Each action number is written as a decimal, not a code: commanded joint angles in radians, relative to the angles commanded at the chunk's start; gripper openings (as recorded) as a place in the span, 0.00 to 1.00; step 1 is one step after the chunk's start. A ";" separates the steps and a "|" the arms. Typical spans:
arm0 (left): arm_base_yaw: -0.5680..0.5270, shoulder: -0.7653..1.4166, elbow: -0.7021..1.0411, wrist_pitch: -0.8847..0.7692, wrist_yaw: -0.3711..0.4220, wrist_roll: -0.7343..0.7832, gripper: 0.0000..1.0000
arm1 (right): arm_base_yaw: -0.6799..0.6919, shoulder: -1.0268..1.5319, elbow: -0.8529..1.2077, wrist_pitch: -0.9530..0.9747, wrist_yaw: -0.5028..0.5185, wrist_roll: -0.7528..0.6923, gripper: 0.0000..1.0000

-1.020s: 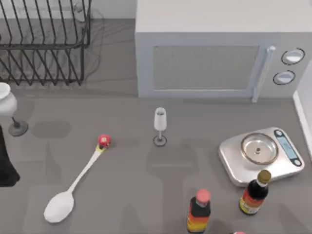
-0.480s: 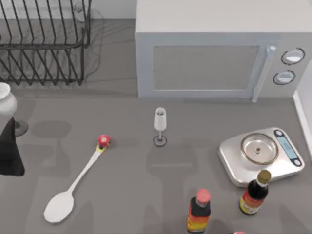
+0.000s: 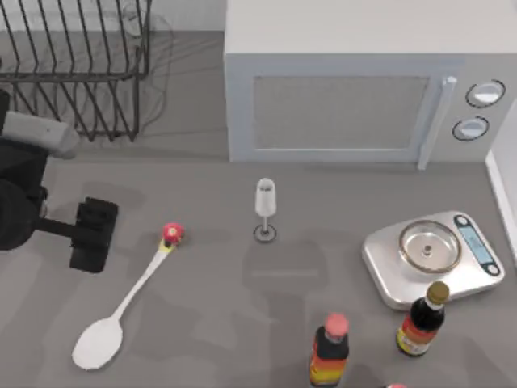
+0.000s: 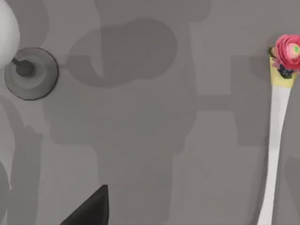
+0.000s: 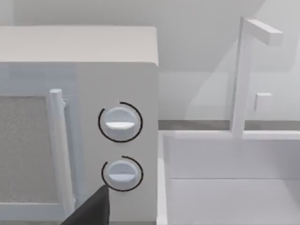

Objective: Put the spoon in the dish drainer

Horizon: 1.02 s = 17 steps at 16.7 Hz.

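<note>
Top view: left gripper [image 3: 93, 234] hovers near the counter's left edge, just beside the spoon [image 3: 129, 297]; finger spacing cannot be determined. Spoon lies flat, untouched. Dish drainer [image 3: 77, 69] occupies the back-left corner, cut off by the frame.

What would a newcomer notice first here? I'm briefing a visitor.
Probably the big grey microwave at the back, right of the black wire dish drainer in the top view's back left corner. Next, the long white spoon lying at front left, with the left gripper beside its red knob.
</note>
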 joint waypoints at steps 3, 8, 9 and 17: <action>-0.066 0.265 0.185 -0.161 0.001 0.008 1.00 | 0.000 0.000 0.000 0.000 0.000 0.000 1.00; -0.145 0.575 0.428 -0.341 0.003 0.015 1.00 | 0.000 0.000 0.000 0.000 0.000 0.000 1.00; -0.155 0.613 0.459 -0.362 0.003 0.016 1.00 | 0.000 0.000 0.000 0.000 0.000 0.000 1.00; -0.164 0.661 0.502 -0.386 0.003 0.018 1.00 | 0.000 0.000 0.000 0.000 0.000 0.000 1.00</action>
